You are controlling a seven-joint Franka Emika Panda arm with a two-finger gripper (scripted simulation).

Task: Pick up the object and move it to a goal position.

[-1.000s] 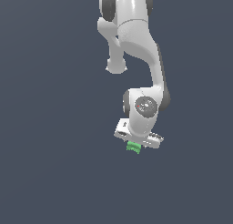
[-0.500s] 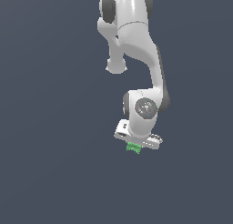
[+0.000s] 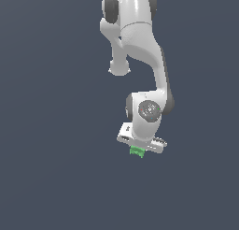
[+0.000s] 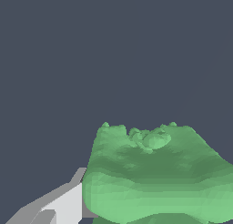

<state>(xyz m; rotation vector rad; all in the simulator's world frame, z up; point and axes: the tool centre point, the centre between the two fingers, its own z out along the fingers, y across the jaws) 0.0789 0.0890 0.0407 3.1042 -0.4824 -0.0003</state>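
The object [image 3: 137, 151] is a small bright green blocky piece with notched sides. It sits right under my white gripper [image 3: 138, 149], between the fingers, which point down. In the wrist view the green object [image 4: 157, 173] fills the near part of the picture, with one grey-white finger [image 4: 63, 202] pressed against its side. The other finger is hidden behind the object. The gripper looks shut on the object. I cannot tell from these views whether the object touches the floor.
The surroundings are a plain dark grey-blue surface in both views. The white arm [image 3: 140, 46] rises from the gripper toward the top of the exterior view. No other objects or goal marker show.
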